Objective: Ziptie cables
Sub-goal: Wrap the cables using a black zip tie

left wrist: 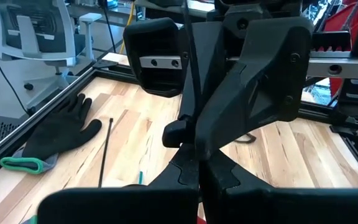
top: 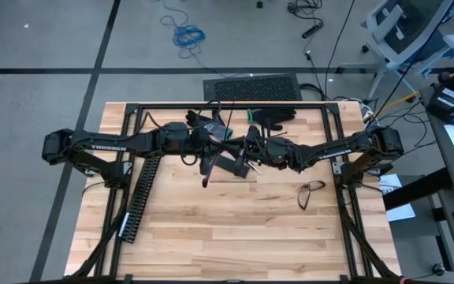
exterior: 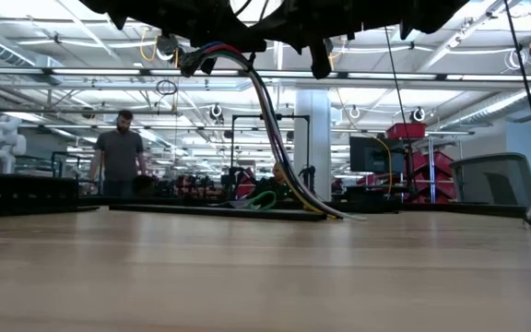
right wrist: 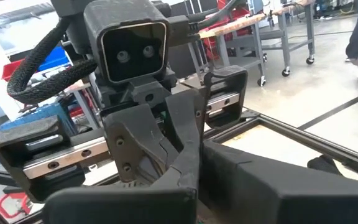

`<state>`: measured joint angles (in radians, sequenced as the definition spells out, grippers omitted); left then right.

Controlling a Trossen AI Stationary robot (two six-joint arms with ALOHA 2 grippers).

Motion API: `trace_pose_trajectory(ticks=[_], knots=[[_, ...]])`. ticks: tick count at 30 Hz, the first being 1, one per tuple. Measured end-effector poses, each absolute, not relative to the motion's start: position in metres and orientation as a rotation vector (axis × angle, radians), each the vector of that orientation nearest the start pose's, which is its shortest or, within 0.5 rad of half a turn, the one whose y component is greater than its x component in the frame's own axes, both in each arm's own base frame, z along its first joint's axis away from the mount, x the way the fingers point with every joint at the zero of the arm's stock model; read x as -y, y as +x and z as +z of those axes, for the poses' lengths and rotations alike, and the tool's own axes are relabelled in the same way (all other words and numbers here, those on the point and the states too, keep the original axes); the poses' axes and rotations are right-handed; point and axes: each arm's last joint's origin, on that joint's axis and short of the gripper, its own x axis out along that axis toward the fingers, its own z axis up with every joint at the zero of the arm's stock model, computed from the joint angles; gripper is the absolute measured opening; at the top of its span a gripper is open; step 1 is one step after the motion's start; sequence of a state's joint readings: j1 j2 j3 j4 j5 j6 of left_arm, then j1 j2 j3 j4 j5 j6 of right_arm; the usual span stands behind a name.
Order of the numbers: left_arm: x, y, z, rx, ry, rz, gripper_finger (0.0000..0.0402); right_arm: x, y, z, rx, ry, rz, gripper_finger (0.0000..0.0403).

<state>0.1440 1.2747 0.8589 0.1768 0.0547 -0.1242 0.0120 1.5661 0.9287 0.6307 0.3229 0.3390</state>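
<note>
Found left gripper and right gripper nose to nose above the middle of the table, raised clear of the wood. Can tell, from the wrist views, that both are closed. Located cables hanging from where the two meet, sweeping down in one bundle to trail on the far part of the table. Judged to be lifted so that a tie can pass round the bundle without fouling the wood, with both arms close to share holding and threading. Noted a thin black strand running up between the grippers, probably a tie in use; not confirmed. Observed a spare tie flat on the table beside a glove. Recorded duct well apart on the left and glasses on the right, neither involved. Logged a person standing in the room beyond.
</note>
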Motion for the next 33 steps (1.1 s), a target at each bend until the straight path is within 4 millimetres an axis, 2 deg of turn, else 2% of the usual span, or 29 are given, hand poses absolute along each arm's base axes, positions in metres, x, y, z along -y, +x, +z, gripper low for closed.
trace_pose_trajectory(ticks=[9, 17, 23, 27, 33], knots=[[-0.039, 0.283, 0.288, -0.236, -0.149, 0.107, 0.0011, 0.005, 0.347, 0.268, 0.035, 0.368, -0.315, 0.0001], [-0.04, 0.282, 0.286, -0.259, -0.173, 0.121, 0.0104, 0.005, 0.347, 0.268, 0.03, 0.371, -0.294, 0.0001], [-0.04, 0.278, 0.276, -0.375, -0.142, 0.121, 0.0169, 0.004, 0.347, 0.267, 0.029, 0.377, -0.293, 0.0], [-0.039, 0.278, 0.274, -0.391, -0.131, 0.118, 0.0175, 0.004, 0.347, 0.269, 0.044, 0.388, -0.268, 0.0], [-0.04, 0.281, 0.283, -0.295, -0.112, 0.139, 0.0175, 0.004, 0.347, 0.266, 0.012, 0.395, -0.274, 0.0]])
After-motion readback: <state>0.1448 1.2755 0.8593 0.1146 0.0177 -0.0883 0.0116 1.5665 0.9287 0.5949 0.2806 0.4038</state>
